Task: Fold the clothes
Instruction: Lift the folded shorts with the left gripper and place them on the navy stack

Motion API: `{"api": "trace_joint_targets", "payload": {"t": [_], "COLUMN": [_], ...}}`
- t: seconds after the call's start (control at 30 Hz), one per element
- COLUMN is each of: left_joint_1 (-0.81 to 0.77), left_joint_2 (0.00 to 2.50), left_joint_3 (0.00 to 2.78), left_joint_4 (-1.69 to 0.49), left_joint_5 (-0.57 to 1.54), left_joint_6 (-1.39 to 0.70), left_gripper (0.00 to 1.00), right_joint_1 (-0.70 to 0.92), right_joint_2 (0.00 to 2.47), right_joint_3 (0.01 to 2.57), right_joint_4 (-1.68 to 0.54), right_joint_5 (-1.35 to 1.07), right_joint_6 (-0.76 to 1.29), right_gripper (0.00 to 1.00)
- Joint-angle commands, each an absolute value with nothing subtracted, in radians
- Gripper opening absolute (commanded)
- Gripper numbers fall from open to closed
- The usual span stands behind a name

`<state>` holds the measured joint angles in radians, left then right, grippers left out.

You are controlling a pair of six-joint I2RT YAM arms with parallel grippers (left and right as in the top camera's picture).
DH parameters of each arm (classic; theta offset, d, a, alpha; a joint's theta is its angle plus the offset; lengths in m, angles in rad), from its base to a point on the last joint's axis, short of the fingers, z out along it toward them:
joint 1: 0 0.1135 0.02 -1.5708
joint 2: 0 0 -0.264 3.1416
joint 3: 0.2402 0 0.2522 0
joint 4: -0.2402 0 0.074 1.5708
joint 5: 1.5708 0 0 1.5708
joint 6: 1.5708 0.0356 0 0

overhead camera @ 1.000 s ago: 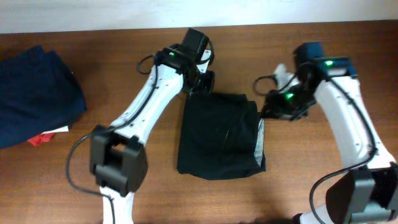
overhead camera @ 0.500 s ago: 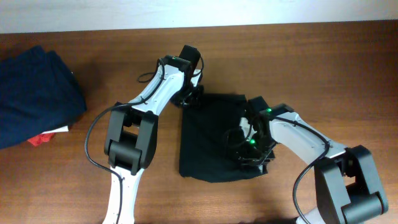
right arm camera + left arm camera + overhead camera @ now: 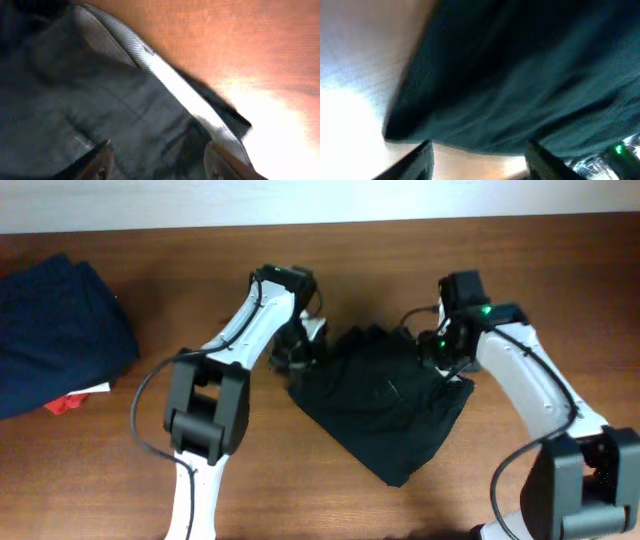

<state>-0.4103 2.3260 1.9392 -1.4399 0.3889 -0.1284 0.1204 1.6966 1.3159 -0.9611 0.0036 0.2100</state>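
Note:
The black garment [image 3: 385, 405] lies crumpled and skewed in the middle of the table, one corner pointing toward the front. My left gripper [image 3: 303, 348] is at its upper left edge. In the left wrist view the fingers [image 3: 479, 159] are spread open with bare table between them, and the dark fabric [image 3: 520, 75] lies just beyond the tips. My right gripper [image 3: 437, 350] is over the garment's upper right part. Its fingers [image 3: 159, 161] are spread open above the fabric [image 3: 100, 100], beside a whitish strip [image 3: 165, 80] at the garment's edge.
A navy blue folded pile [image 3: 55, 330] lies at the far left, with small red and white pieces [image 3: 75, 400] at its front edge. The table's back edge [image 3: 400, 222] runs along the top.
The garment has gone from a squared rectangle to a skewed, bunched shape. My right gripper moved from the garment's lower right up to its upper right. My left gripper moved down to the left edge.

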Motion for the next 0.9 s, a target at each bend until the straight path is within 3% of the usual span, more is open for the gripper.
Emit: {"api": "trace_joint_targets", "payload": {"t": [0.0,0.17,0.23,0.43,0.47,0.5,0.53,0.57,0.6,0.87], "left_joint_1": [-0.412,-0.412,-0.412,-0.45,-0.466,-0.486,-0.5,-0.506,-0.504,-0.303], "left_joint_2": [2.212,2.298,2.359,2.48,2.481,2.481,2.481,2.481,2.48,2.362], "left_joint_3": [2.019,2.001,2.001,2.0,2.0,2.0,2.0,2.002,2.007,2.296], "left_joint_4": [-1.211,-1.097,-1.095,-1.1,-1.1,-1.099,-1.099,-1.1,-1.104,-1.406], "left_joint_5": [0.416,0.458,0.601,0.72,0.721,0.71,0.71,0.706,0.676,0.081], "left_joint_6": [0.016,0.135,0.183,0.182,0.182,0.182,0.182,0.182,0.181,0.087], "left_gripper": [0.99,0.99,0.99,0.99,0.94,0.75,0.44,0.04,0.0,0.0], "right_joint_1": [0.116,0.116,0.116,0.116,0.116,0.116,0.116,0.115,0.11,-0.075], "right_joint_2": [1.627,1.574,1.57,1.57,1.57,1.57,1.57,1.57,1.57,1.57], "right_joint_3": [1.483,1.551,1.551,1.551,1.551,1.551,1.551,1.551,1.551,1.551], "right_joint_4": [-1.062,-1.162,-1.177,-1.198,-1.201,-1.206,-1.212,-1.221,-1.227,-1.266], "right_joint_5": [0.02,0.02,0.02,0.02,0.025,0.039,0.067,0.105,0.117,0.086], "right_joint_6": [0.195,0.195,0.195,0.194,0.194,0.194,0.194,0.194,0.195,0.198], "right_gripper": [0.64,0.67,0.67,0.68,0.68,0.68,0.68,0.68,0.69,0.71]}}
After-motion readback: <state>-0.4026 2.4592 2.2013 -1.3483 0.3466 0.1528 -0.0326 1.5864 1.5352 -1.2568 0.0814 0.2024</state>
